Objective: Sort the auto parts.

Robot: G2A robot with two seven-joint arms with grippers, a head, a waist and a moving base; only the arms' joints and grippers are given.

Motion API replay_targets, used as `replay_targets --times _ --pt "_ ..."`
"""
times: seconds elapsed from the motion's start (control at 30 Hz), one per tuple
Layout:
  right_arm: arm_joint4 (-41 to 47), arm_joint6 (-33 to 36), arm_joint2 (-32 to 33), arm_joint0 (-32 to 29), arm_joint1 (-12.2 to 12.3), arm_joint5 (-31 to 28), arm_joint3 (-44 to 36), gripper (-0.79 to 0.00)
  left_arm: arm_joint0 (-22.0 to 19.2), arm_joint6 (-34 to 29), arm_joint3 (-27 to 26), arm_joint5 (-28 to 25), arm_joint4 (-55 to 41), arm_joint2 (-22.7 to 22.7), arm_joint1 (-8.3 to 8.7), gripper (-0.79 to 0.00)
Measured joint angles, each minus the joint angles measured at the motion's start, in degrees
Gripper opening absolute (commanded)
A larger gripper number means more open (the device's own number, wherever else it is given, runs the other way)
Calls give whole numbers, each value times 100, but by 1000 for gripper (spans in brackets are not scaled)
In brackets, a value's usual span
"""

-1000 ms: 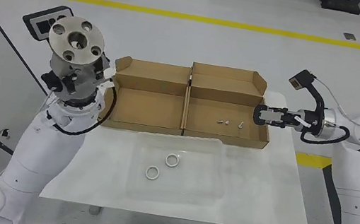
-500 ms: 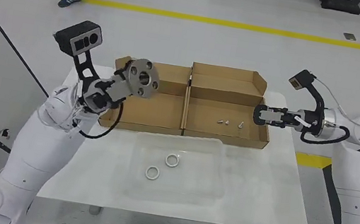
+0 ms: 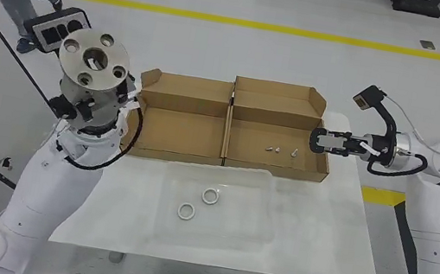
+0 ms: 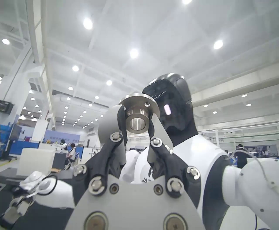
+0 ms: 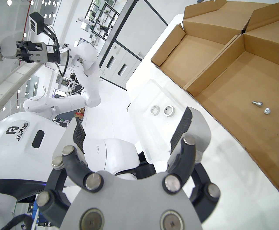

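Swung back up from its tilt over the boxes half a second ago, the left claw (image 4: 136,122) now points at the ceiling. It is clenched on the neck of a flanged metal hub (image 3: 93,57), whose round face with its bolt holes is turned upward. The hub is held high near the far left corner of the worktop (image 3: 335,235), just left of the left box (image 3: 177,130), which looks bare inside. The right claw (image 3: 316,140) hangs released, its jaws apart, at the right edge of the right box (image 3: 281,112), where a few small screws (image 3: 272,148) lie. Nearer, a clear tray (image 3: 223,171) holds two rings (image 3: 210,195).

This looks like the carrying step, with the hub lifted but not yet sorted. Next, the left arm would likely need to turn down over the bare left box, lower the hub inside its walls, and only then let go.
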Motion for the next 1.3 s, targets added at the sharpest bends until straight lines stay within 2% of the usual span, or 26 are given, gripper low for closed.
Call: replay_targets --times 0.2,0.33,0.7,0.83,0.97,1.1,1.3 --pt "0 0 0 0 0 0 0 0 35 -1 52 0 105 -79 -123 -785" --pt "0 0 0 0 0 0 0 0 52 -1 179 0 514 -41 -138 -785" --pt "0 0 0 0 0 0 0 0 -47 0 639 0 2188 168 119 -785" --pt "0 0 0 0 0 0 0 0 -75 1 663 0 2465 220 213 -785" --pt "0 0 0 0 0 0 0 0 -79 1 485 0 1944 259 236 -785" --pt "0 0 0 0 0 0 0 0 -55 1 272 0 1051 208 186 -785" --pt "0 0 0 0 0 0 0 0 -11 0 78 0 314 54 68 -785"
